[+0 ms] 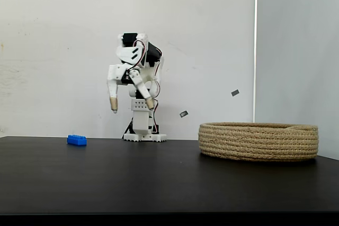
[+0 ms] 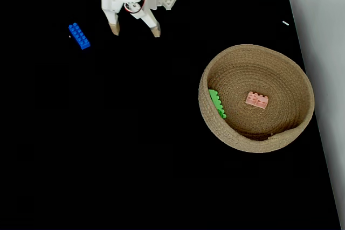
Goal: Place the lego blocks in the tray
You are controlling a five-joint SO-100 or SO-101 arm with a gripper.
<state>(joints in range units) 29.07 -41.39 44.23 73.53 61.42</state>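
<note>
While the gripper hangs wide open and empty, the basket holds the green brick and the pink brick.

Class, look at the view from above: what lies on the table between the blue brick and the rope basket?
Nothing: in the fixed view from above, the black table is bare between the blue brick and the basket.

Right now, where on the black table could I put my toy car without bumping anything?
The big bare patch of black table lies left of the round tan rope basket and below the blue lego brick in the top-down fixed view. It is crowded near the white arm's open gripper, and the basket already holds the green brick and pink brick.
</note>
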